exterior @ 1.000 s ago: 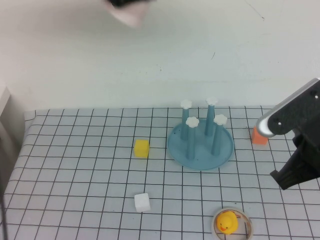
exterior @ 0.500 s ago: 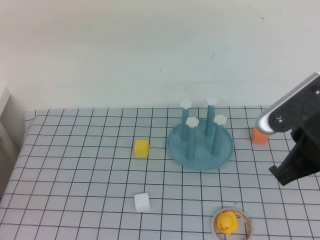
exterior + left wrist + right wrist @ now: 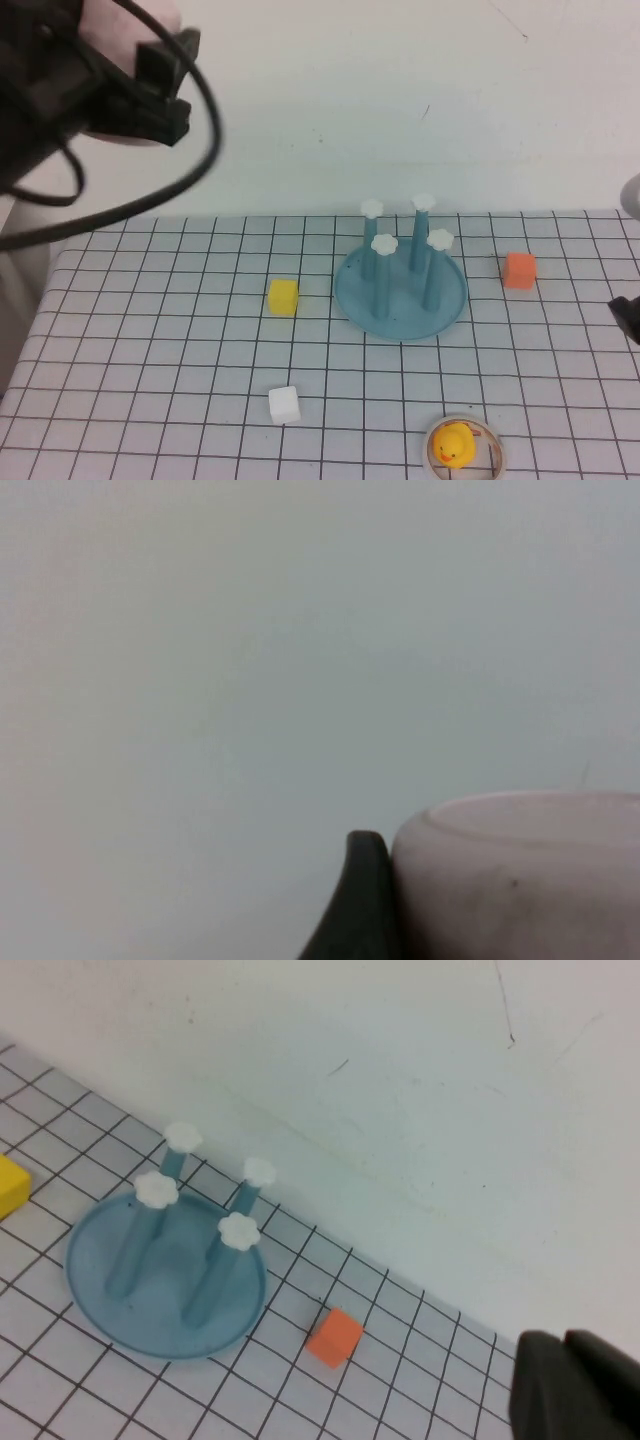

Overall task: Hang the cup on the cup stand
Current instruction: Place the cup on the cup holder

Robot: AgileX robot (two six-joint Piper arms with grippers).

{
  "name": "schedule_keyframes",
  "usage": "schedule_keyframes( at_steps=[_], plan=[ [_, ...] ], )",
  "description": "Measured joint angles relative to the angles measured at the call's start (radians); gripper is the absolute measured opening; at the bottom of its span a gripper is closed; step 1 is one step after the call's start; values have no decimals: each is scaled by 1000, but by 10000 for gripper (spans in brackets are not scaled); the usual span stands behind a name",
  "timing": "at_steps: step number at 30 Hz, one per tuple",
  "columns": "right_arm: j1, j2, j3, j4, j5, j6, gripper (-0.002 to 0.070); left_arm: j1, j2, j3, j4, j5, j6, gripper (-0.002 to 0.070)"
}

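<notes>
**Cup was up in the air, stand still bare**

The left gripper (image 3: 150,85) was clamped around the pale pink plastic tumbler cup (image 3: 520,880), raised high at the far left, well apart from the teal-blue four-peg cup stand (image 3: 401,300). No hanging done yet. The right gripper (image 3: 575,1390) sat closed at the table's right edge. Plenty of open room above the pegs; the yellow cube (image 3: 283,296) lay near the stand.

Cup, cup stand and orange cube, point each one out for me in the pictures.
cup (image 3: 520,880), left wrist view, on its pale pink side wall below the rim.
cup stand (image 3: 400,300), high view, on the bare teal dish base.
orange cube (image 3: 334,1337), right wrist view, on its top face.
</notes>
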Motion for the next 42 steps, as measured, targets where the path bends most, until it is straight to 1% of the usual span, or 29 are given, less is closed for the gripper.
schedule_keyframes(
  at_steps=[2, 4, 10, 14, 17, 19, 24, 29, 32, 37, 42],
  plan=[
    [0, -6, 0, 7, 4, 0, -1, -15, 74, -17, -77, -53, 130, 569],
    [0, -6, 0, 20, 8, 0, -1, -29, 140, -37, -107, -11, 182, 569],
    [0, -6, 0, 32, 34, 0, -1, -40, 329, -91, -112, 331, 225, 569],
    [0, -6, 0, 35, 60, 0, -1, -40, 477, -157, -101, 541, 292, 569],
    [0, -6, 0, 44, 66, 0, -1, -40, 584, -230, -94, 668, 319, 569],
    [0, -6, 0, 54, 68, 0, -1, -40, 649, -287, -91, 719, 323, 569],
    [0, -6, 0, 65, 98, 0, -1, -29, 780, -422, -89, 752, 316, 569],
    [0, -6, 0, 74, 116, 0, -1, -4, 913, -557, -87, 758, 224, 569],
    [0, -6, 0, 75, 131, 0, -1, 7, 987, -611, -87, 778, 175, 569],
    [0, -6, 0, 83, 142, 0, -1, 10, 1091, -683, -81, 854, 139, 569],
    [0, -6, 0, 85, 142, 0, -1, 8, 1134, -714, -79, 844, 132, 569]
  ],
)
